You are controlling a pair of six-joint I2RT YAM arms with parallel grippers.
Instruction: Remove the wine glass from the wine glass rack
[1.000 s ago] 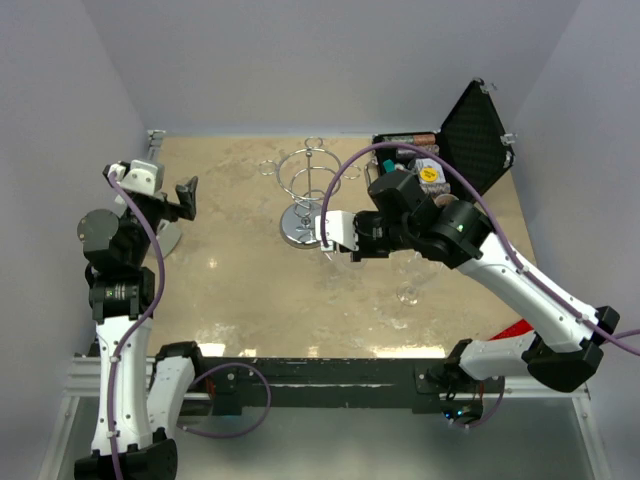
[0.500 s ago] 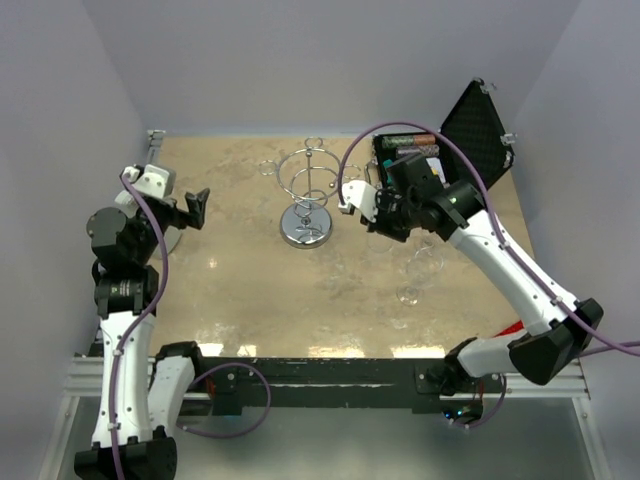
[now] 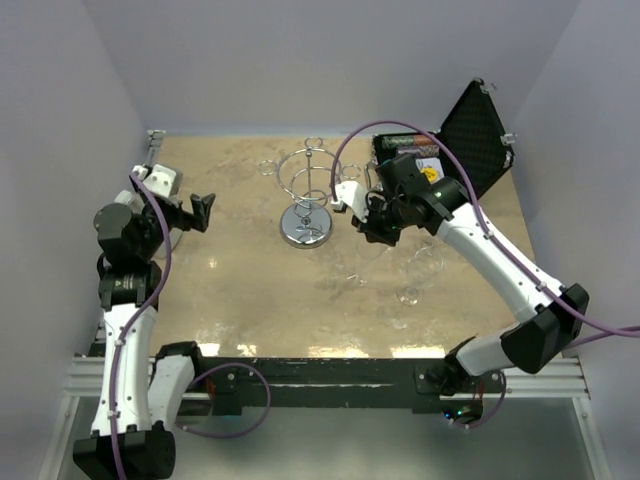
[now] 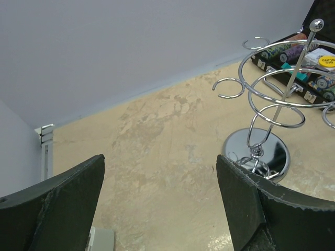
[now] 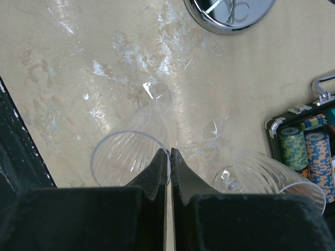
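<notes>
**Q:** On the tan table (image 3: 240, 270), where is the wine glass rack (image 3: 307, 192)?

**A:** Toward the far middle. It is a chrome wire stand with a round mirror base, a central post and small open loops around a top ring. No glass can be seen hanging on any loop in the overhead or left wrist views.

**Q:** And the wine glass (image 5: 124, 157)?

**A:** Off the rack, at the right gripper (image 5: 168, 151). The right wrist view looks down on it at a slant. Its rim is nearest the camera and its round foot points down at the table. The rack's base sits at the top edge of that view, apart from the glass. Whether the foot touches the table cannot be told.

**Q:** How is that hand set?

**A:** Its two dark fingers are drawn almost together, with only a thin slit between them. They pinch the near wall of the glass at the rim.

**Q:** What is close by?

**A:** A second glass (image 5: 264, 171), also clear and ribbed, is just to the right of the held one. Beyond it is an open black case (image 3: 470, 125) with stacks of coloured chips (image 5: 303, 151) inside.

**Q:** And the other arm?

**A:** The left gripper (image 4: 159, 162) is raised over the left side of the table, well apart from the rack. Its fingers are spread wide and hold nothing, and it faces the rack across bare tabletop.
</notes>
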